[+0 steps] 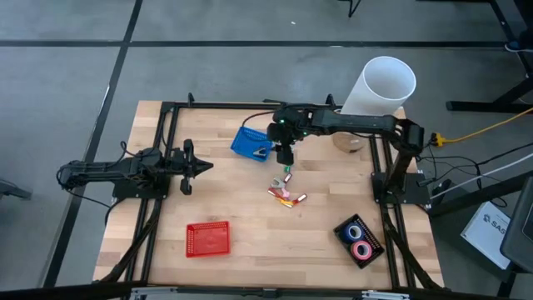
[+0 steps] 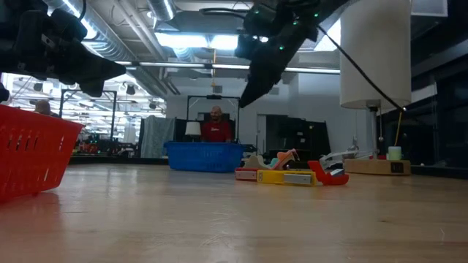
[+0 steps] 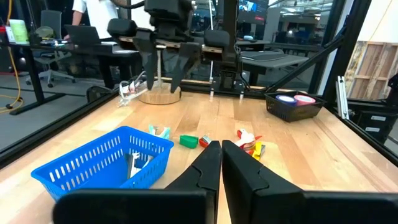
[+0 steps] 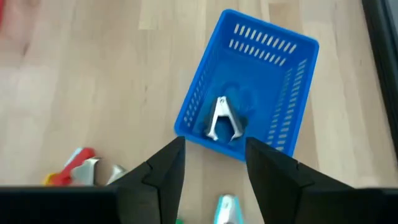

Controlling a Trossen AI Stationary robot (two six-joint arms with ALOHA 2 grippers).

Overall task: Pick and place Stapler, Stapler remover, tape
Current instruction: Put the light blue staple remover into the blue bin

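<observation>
I have the right gripper [image 4: 211, 171] hanging just right of the blue basket [image 4: 249, 87] near the desk's far edge, fingers apart and holding nothing. The staple remover [image 4: 222, 119] lies inside that basket. It looks light, stiff and slick metal; I'd judge it best pinched across its hinged end, not the claws. The left gripper [image 3: 221, 163] waits pressed shut near the desk's left edge. The right wrist view shows the remover most plainly; the low view hides it behind the basket wall. The tape rolls [image 1: 359, 239] sit in a black tray [image 1: 371, 249] by the near right corner.
</observation>
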